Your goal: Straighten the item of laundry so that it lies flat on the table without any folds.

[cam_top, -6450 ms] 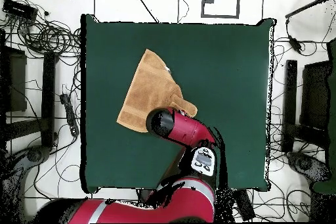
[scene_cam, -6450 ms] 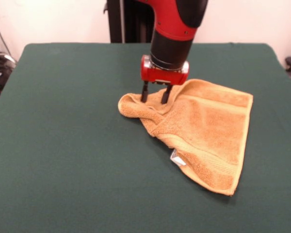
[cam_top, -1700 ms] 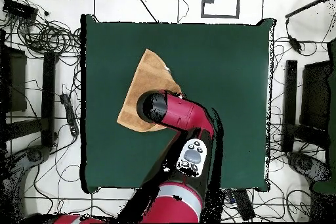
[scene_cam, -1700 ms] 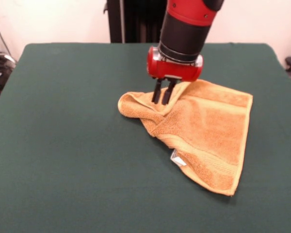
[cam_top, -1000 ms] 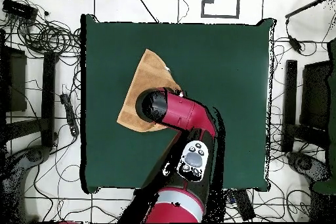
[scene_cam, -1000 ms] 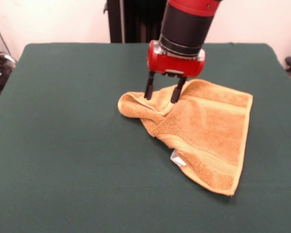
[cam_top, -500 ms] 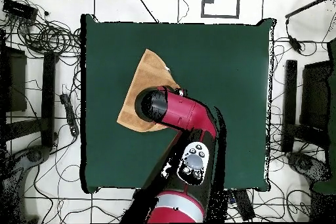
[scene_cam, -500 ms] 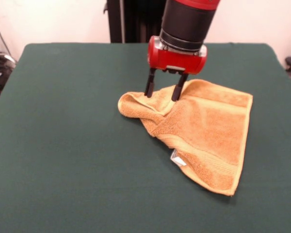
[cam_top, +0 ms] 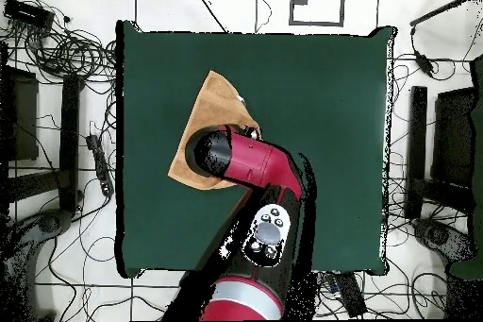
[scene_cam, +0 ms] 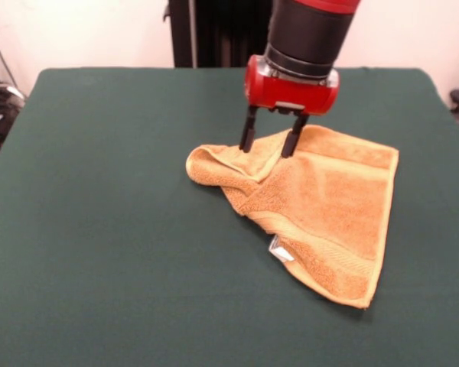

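Towel (scene_cam: pixel 321 202) rumpled on table (scene_cam: pixel 99 229), just beneath end effector (scene_cam: pixel 271 141) with fingers spread apart.

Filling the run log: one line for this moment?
gripper: open, above towel's bunched corner | towel: folded, not flat | table: towel right of centre

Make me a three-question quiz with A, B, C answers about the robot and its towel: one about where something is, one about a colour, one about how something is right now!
1. Where is the gripper?
A. Over the towel's bunched far edge
B. Over bare table
C. Beside the white tag

2. What colour is the table?
A. White
B. Dark green
C. Orange

3. How does the towel lie?
A. Flat, no folds
B. Rolled up
C. Partly folded and bunched

Answers: 1 A, its fingertips hang just over the crumpled edge. 2 B, green cloth covers it. 3 C, one side folds over into a rumpled lump, with the white tag peeking out.
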Available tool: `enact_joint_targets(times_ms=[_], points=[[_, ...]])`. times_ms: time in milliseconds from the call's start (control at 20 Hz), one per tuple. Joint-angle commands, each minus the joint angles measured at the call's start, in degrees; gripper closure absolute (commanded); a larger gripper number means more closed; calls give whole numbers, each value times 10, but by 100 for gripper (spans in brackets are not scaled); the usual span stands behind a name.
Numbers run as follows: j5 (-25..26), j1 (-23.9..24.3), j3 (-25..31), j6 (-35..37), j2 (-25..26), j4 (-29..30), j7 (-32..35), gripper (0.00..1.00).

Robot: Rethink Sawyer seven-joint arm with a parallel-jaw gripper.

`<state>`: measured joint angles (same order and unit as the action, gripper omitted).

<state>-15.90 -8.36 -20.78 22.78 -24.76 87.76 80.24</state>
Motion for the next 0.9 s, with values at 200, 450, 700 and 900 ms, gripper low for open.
enact_joint_targets(times_ms=[200, 450, 700, 900], points=[[-37, -24, 41, 41, 33, 14, 178, 0], [-33, -16, 49, 19, 23, 38, 166, 0], [-28, -2, 73, -29, 16, 74, 158, 0], [-28, -3, 73, -33, 19, 75, 159, 0]])
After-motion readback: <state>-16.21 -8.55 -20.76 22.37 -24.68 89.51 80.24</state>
